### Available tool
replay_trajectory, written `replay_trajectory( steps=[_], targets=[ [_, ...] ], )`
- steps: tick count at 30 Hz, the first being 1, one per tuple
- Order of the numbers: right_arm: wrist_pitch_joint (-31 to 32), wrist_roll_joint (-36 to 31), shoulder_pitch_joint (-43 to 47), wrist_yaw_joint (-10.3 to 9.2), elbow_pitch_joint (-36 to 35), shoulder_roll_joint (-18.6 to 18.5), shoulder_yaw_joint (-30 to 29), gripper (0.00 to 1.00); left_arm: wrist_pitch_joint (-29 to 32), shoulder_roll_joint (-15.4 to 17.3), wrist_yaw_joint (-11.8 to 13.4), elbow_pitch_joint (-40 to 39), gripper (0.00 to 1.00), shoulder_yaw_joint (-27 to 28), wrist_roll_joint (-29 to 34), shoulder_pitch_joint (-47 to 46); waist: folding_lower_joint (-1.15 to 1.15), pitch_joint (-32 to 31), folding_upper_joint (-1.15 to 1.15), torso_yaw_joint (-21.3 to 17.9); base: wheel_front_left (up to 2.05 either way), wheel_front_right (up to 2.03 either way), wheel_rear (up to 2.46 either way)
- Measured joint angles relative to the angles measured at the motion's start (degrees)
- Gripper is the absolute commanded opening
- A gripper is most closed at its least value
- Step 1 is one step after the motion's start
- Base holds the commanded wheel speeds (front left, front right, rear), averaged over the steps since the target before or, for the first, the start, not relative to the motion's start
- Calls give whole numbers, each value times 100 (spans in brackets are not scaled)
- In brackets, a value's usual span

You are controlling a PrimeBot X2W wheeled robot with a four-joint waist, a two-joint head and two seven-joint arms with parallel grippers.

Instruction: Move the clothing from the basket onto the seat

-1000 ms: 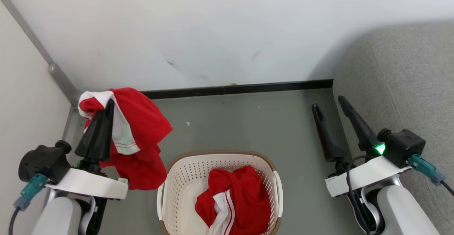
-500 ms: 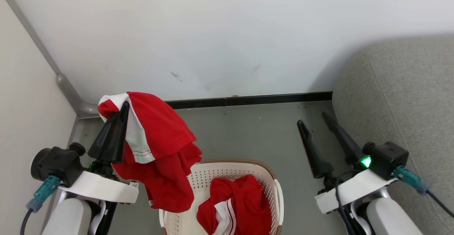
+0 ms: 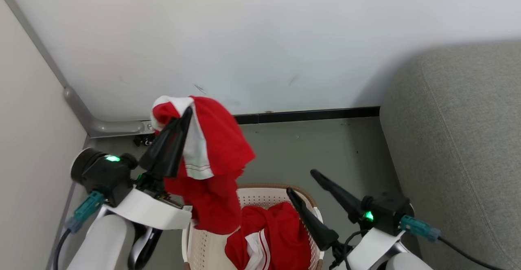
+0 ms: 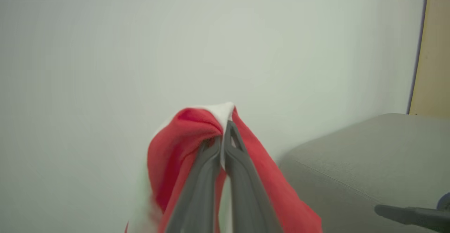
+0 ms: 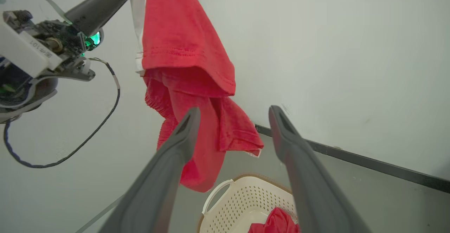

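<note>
While the left pincer (image 3: 186, 113) clamps one soft red white-panelled garment (image 3: 222, 148) above the cream perforated plastic basket (image 3: 205, 247), recommended: carry it high, hem lifted clear, rightward to the large grey fabric sofa (image 3: 460, 139). Right pincer (image 3: 301, 181) gapes empty near the second red garment (image 3: 281, 229) inside.

**Red garment hangs over basket**

The left pincer (image 3: 186, 115) is clamped on a red garment (image 3: 217, 143) that hangs above the left rim of the basket (image 3: 203, 245). A second red garment (image 3: 276, 229) lies inside. The right pincer (image 3: 301, 181), fingers spread, is at the right rim, beside the grey sofa (image 3: 460, 139).
</note>
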Motion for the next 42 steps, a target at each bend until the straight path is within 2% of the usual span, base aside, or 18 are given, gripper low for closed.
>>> replay_trajectory(
  steps=[3, 15, 28, 29, 30, 42],
  targets=[
    [0, 113, -83, 0, 58, -90, 311, 100, 0, -36, 0, -129, 0, -302, -5, -214, 0, -3, 0, -11, 0, 0, 0],
    [0, 270, -599, 0, 177, -143, 727, 100, -1, -121, -1, -455, 0, -1181, -115, -686, 0, -30, 0, 14, 0, 0, 0],
    [0, 338, -929, 0, 347, -51, 814, 100, 29, -138, 0, -693, 0, -1560, -215, -918, 0, -20, 0, 75, 0, 0, 0],
    [0, 353, -964, 0, 326, -21, 802, 70, 30, -133, 0, -693, 0, -1574, -215, -928, 0, -12, 0, 78, 0, 0, 0],
    [0, 357, -988, 0, 327, -11, 824, 0, 30, -132, 0, -695, 0, -1584, -215, -941, 0, -4, 0, 81, 0, 0, 0],
    [0, 407, -1054, 0, 474, -83, 1011, 0, 109, -110, -1, -482, 0, -1540, -402, -984, 0, 110, 0, 87, 0, 0, 0]
  ],
)
